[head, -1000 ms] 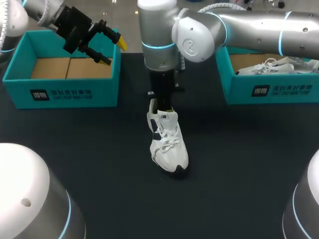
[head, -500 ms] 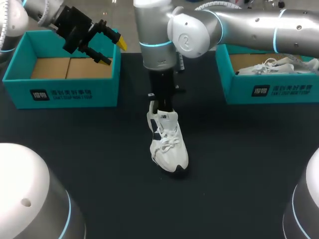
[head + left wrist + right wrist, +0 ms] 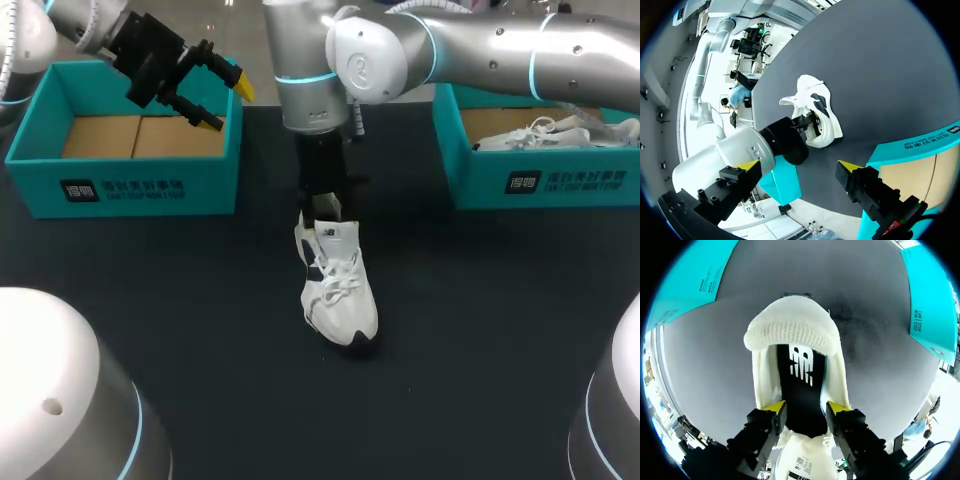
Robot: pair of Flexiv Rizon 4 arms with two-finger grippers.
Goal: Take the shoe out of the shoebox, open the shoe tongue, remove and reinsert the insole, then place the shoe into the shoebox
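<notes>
A white shoe (image 3: 338,285) stands upright mid-table with its toe toward the front edge. My right gripper (image 3: 322,208) hangs over its heel opening. In the right wrist view the fingers (image 3: 771,412) stand apart on either side of the black insole (image 3: 801,382), which lies inside the shoe behind the knitted heel collar (image 3: 792,330). My right gripper (image 3: 805,410) is open and grips nothing. My left gripper (image 3: 228,100) is open and empty above the left teal shoebox (image 3: 120,185). The left wrist view looks past its gripper (image 3: 799,166) at the shoe (image 3: 815,100).
A second teal shoebox (image 3: 540,180) at the back right holds another white shoe (image 3: 545,135). The left shoebox shows only its cardboard floor. My right arm crosses over the table's back middle.
My right gripper has gone from shut to open at the shoe's heel. Its arm has shifted slightly to the left. The shoe and my left arm have not moved.
</notes>
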